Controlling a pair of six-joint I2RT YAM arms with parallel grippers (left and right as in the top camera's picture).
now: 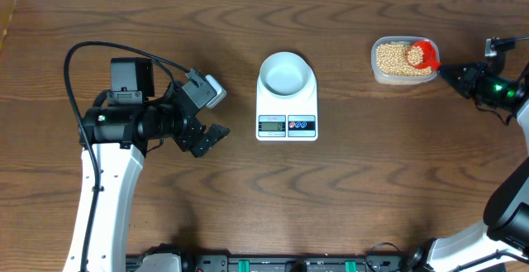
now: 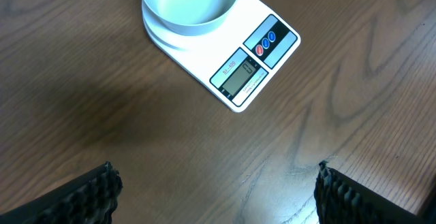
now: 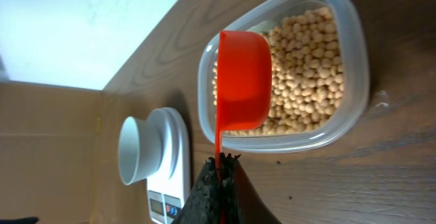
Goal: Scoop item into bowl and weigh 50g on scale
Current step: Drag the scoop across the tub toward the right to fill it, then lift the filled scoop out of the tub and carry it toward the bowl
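The pale bowl (image 1: 287, 73) stands empty on the white scale (image 1: 287, 123) at the table's middle; both also show in the left wrist view, bowl (image 2: 191, 3) and scale (image 2: 255, 60). Tan beans (image 1: 393, 59) fill a clear plastic tub (image 1: 402, 78) at the right. My right gripper (image 1: 450, 75) is shut on the thin handle of a red scoop (image 1: 422, 54), whose cup (image 3: 243, 81) hangs over the beans (image 3: 306, 60) in the tub (image 3: 354, 81). My left gripper (image 1: 213, 116) stands open left of the scale, nothing between its fingers (image 2: 88, 193).
A black cable (image 1: 116, 49) loops over the left arm's wrist. Bare wood table (image 1: 372, 189) lies in front of the scale. The table's back edge runs just behind the tub.
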